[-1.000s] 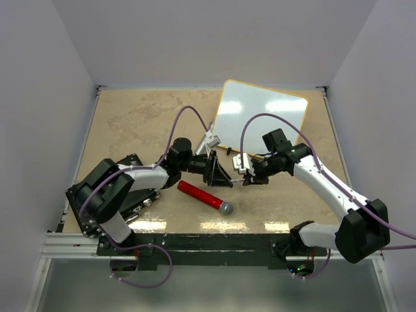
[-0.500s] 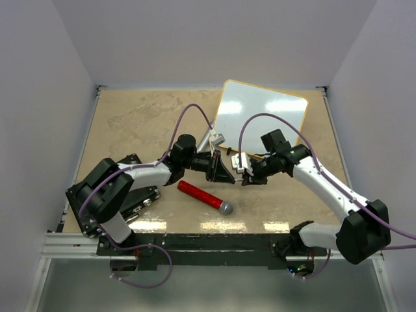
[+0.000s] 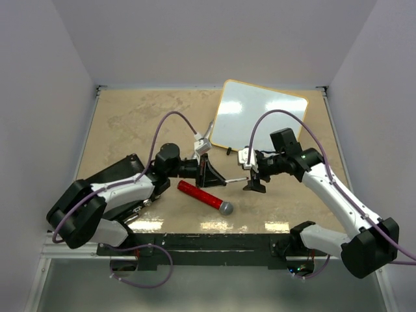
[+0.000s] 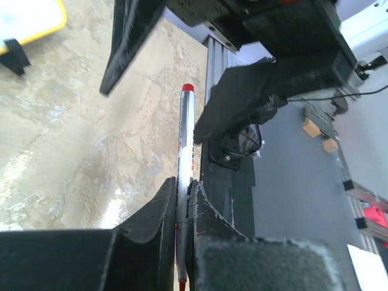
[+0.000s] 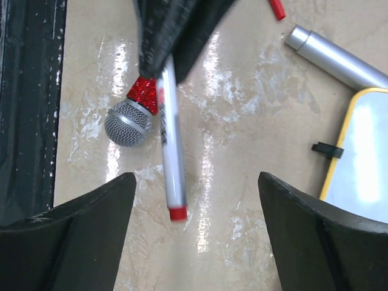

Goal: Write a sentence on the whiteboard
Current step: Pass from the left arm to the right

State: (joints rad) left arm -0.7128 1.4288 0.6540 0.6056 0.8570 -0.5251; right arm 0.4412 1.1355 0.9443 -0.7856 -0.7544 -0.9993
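Top external: finds the whiteboard (image 3: 260, 120) sitting at the back just right of centre, behind both grippers, bare of any sentence. Shows the left gripper (image 3: 211, 174) pinched tight on a red-ended marker (image 3: 235, 180), apparently mid-handover (perhaps to fix the writing grip); the right gripper (image 3: 253, 180) gaping wide about its free end, gripping nothing. Leaves a red microphone (image 3: 207, 197) nearby on the glossy beige tabletop (image 3: 130, 123), plain white walls (image 3: 195, 39) around.

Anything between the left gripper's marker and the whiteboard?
Mostly clear. The left gripper holds the marker; the open right gripper sits at its free end, and a silver cylinder lies on the table just off the whiteboard.
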